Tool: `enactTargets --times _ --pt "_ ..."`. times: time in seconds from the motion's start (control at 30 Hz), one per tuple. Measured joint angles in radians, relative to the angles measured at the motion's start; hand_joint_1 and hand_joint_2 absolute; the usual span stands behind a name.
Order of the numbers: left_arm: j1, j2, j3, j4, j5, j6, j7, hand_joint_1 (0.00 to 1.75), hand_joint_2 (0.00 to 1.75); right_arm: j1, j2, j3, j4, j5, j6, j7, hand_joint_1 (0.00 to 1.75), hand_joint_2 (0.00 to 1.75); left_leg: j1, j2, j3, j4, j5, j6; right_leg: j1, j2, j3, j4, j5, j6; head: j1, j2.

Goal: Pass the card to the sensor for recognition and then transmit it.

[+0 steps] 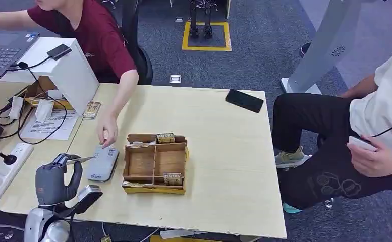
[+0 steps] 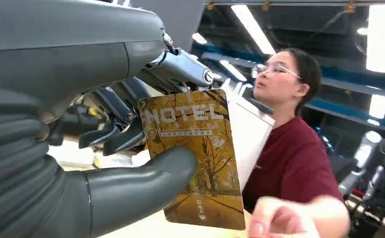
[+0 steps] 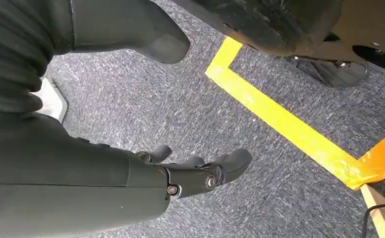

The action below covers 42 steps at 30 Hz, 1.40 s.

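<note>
My left hand (image 1: 57,179) hovers near the table's front left and pinches a golden card marked HOTEL (image 2: 195,158) between its thumb (image 2: 145,181) and fingers; in the head view the card (image 1: 80,160) shows edge-on, pointing toward the grey card sensor (image 1: 103,163). The sensor lies flat just left of a wooden card box (image 1: 155,164) holding several more cards. A person's hand (image 1: 107,132) hovers over the sensor's far end. My right hand (image 3: 200,173) hangs over blue-grey carpet with fingers apart and nothing in it.
A person in a dark red shirt (image 1: 95,35) sits behind the table beside a white box (image 1: 67,68) and a laptop (image 1: 2,50). Cables and a power strip (image 1: 4,164) lie at left. A black phone (image 1: 244,100) lies at the far right; another person (image 1: 365,136) sits right.
</note>
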<state>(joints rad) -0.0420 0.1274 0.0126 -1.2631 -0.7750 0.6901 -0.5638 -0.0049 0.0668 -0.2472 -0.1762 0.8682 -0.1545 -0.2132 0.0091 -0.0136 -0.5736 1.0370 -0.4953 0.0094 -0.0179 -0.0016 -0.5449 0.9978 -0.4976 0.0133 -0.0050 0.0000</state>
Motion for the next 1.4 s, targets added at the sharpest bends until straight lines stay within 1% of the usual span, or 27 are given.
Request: enactTargets --times 0.03,0.07,0.1,0.17,0.23,0.27,0.33,0.4,0.53,0.77,1.17,1.3,1.4 --pt "0.000 0.000 -0.008 0.000 0.046 -0.008 0.008 1.75 1.75 0.000 0.000 -0.001 0.000 -0.001 0.000 0.000 0.00 1.75 0.000 0.000 0.000 0.000 0.000 0.000 0.000 0.000 0.000 0.000 0.000 0.000 0.000 0.000" --pt "-0.001 0.000 -0.017 0.000 0.100 -0.030 0.019 1.75 1.75 0.000 0.000 -0.002 0.000 -0.004 -0.002 0.000 0.00 1.75 0.000 0.000 0.000 0.000 0.000 0.000 0.000 0.000 0.000 0.000 0.000 0.000 0.000 0.000" --pt "-0.002 0.000 -0.026 0.000 0.158 -0.065 0.031 1.75 1.75 0.000 0.000 -0.004 0.000 -0.008 -0.003 0.000 0.00 1.75 0.000 0.000 0.000 0.000 0.000 0.000 0.000 0.000 0.000 0.000 0.000 0.000 0.000 0.000" --pt "-0.005 -0.002 -0.045 -0.003 0.292 -0.171 0.061 1.75 1.75 0.000 0.002 -0.011 0.000 -0.010 -0.011 0.000 0.00 1.75 0.000 0.000 0.000 0.000 0.000 0.000 0.000 0.000 0.000 0.000 0.000 0.000 0.000 0.000" --pt "-0.010 -0.006 -0.056 -0.011 0.381 -0.250 0.090 1.75 1.75 0.001 0.003 -0.017 0.000 -0.013 -0.014 0.000 0.00 1.75 0.000 0.000 0.000 0.000 0.000 0.000 0.000 0.000 0.000 0.000 0.000 0.000 0.000 0.000" --pt "-0.015 -0.010 -0.062 -0.013 0.419 -0.278 0.105 1.75 1.75 0.001 0.004 -0.019 0.000 -0.013 -0.014 0.000 0.00 1.75 0.000 0.000 0.000 0.000 0.000 0.000 0.000 0.000 0.000 0.000 0.000 0.000 0.000 0.000" --pt "-0.023 -0.015 -0.066 -0.016 0.456 -0.313 0.131 1.75 1.75 0.001 0.006 -0.022 0.000 -0.013 -0.015 0.000 0.00 1.75 0.000 0.000 0.000 0.000 0.000 0.000 0.000 0.000 0.000 0.000 0.000 0.000 0.000 0.000" --pt "-0.032 -0.019 -0.067 -0.016 0.476 -0.331 0.149 1.75 1.75 0.001 0.006 -0.023 0.000 -0.013 -0.015 0.000 0.00 1.75 0.000 0.000 0.000 0.000 0.000 0.000 0.000 0.000 0.000 0.000 0.000 0.000 0.001 0.000" --pt "-0.047 -0.026 -0.069 -0.013 0.498 -0.347 0.182 1.75 1.75 0.001 0.008 -0.023 0.000 -0.012 -0.017 0.001 0.00 1.75 0.000 0.000 0.000 0.000 0.000 0.000 0.000 0.000 0.000 0.000 0.000 0.000 0.000 0.000" --pt "-0.071 -0.041 -0.069 0.019 0.490 -0.337 0.232 1.75 1.75 0.001 0.012 -0.024 0.000 -0.010 -0.024 0.005 0.00 1.75 0.000 0.000 0.000 0.000 0.000 0.000 0.000 0.000 0.000 0.000 0.000 0.000 0.000 0.000" --pt "-0.081 -0.054 -0.069 0.048 0.487 -0.332 0.232 1.75 1.75 0.002 0.014 -0.024 0.000 -0.010 -0.028 0.008 0.00 1.75 0.000 0.000 0.000 0.000 0.000 0.000 0.000 0.000 0.000 0.000 0.000 0.000 0.000 0.000" --pt "-0.090 -0.057 -0.072 0.063 0.463 -0.322 0.270 1.75 1.75 0.001 0.014 -0.024 0.000 -0.010 -0.028 0.011 0.00 1.75 0.000 0.000 0.000 0.000 0.000 0.000 0.000 0.000 0.000 0.000 0.000 0.000 0.000 0.000" --pt "-0.100 -0.061 -0.081 0.085 0.432 -0.305 0.285 1.75 1.75 0.001 0.014 -0.024 0.000 -0.008 -0.028 0.012 0.00 1.75 0.000 0.000 0.000 0.000 0.000 0.000 0.000 0.000 0.000 0.000 0.000 0.000 0.000 0.000"
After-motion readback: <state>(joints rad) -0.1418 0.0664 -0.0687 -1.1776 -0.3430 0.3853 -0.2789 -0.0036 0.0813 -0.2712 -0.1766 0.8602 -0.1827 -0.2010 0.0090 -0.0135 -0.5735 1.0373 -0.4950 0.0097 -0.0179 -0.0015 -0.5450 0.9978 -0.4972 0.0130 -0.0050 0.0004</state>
